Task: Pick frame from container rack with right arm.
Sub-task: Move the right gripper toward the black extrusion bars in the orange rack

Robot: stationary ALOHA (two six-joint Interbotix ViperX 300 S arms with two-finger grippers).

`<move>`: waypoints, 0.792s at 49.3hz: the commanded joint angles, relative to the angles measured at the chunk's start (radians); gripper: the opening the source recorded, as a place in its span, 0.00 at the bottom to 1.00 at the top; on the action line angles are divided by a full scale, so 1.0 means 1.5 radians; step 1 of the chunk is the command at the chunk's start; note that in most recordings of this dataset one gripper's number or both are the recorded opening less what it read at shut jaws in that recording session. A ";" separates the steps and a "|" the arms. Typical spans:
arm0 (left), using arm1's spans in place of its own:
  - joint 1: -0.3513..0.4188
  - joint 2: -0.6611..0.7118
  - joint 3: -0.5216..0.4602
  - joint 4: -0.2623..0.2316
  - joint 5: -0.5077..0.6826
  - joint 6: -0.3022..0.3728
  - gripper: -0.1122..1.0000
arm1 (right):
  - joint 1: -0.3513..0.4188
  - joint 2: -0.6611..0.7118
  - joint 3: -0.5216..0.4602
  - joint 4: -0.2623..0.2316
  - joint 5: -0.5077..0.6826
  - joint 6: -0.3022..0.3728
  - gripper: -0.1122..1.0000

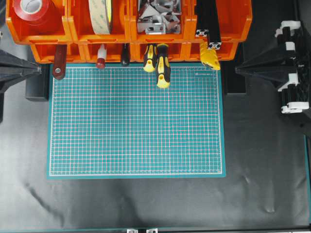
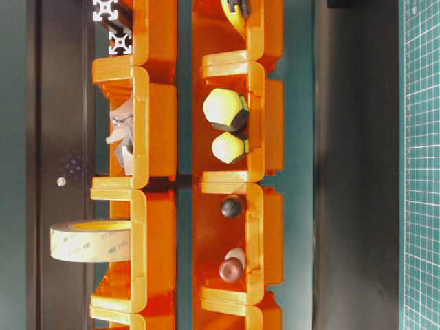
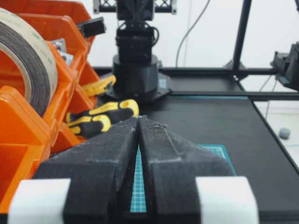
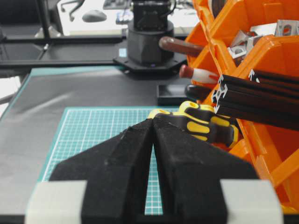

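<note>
Overhead, the frame (image 1: 208,22) lay in the rack's (image 1: 73,35) upper right bin, cut ends overhanging the front. At table level, its slotted ends (image 2: 113,27) looked rigid, slick metal. On the wrist views, the right gripper (image 4: 153,122) and left gripper (image 3: 139,119) were closed, empty; best grasped across the protruding end.

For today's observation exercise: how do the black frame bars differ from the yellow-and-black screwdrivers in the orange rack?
The frame bars are plain black with square slotted ends; the screwdrivers have rounded yellow-and-black handles. The frame bars sit in the upper row, the screwdrivers in the lower. Both poke out of the container rack toward the mat.
</note>
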 commanded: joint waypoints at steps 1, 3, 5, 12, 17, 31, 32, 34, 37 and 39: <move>0.000 0.001 -0.024 0.026 0.004 -0.006 0.15 | 0.005 -0.003 -0.018 0.005 -0.004 0.008 0.12; 0.001 -0.003 -0.032 0.026 0.013 -0.006 0.15 | 0.008 -0.005 -0.030 0.006 0.008 0.010 0.12; 0.002 -0.007 -0.038 0.026 0.024 -0.006 0.13 | 0.010 -0.008 -0.045 0.007 0.033 0.019 0.11; 0.002 -0.022 -0.057 0.026 0.064 -0.007 0.10 | 0.011 -0.007 -0.120 0.006 0.156 0.045 0.11; 0.010 -0.033 -0.069 0.026 0.091 -0.007 0.10 | 0.017 0.001 -0.184 0.006 0.266 0.048 0.11; 0.025 -0.037 -0.077 0.026 0.109 -0.008 0.10 | 0.053 0.107 -0.372 -0.006 0.530 0.050 0.11; 0.025 -0.037 -0.077 0.026 0.109 -0.007 0.10 | 0.057 0.118 -0.388 -0.010 0.548 0.050 0.11; 0.026 -0.037 -0.077 0.026 0.109 -0.008 0.10 | 0.065 0.138 -0.413 -0.019 0.584 0.050 0.11; 0.026 -0.037 -0.077 0.026 0.110 -0.007 0.10 | 0.084 0.177 -0.457 -0.044 0.644 0.050 0.12; 0.026 -0.038 -0.077 0.026 0.110 -0.008 0.10 | 0.096 0.200 -0.481 -0.063 0.677 0.051 0.11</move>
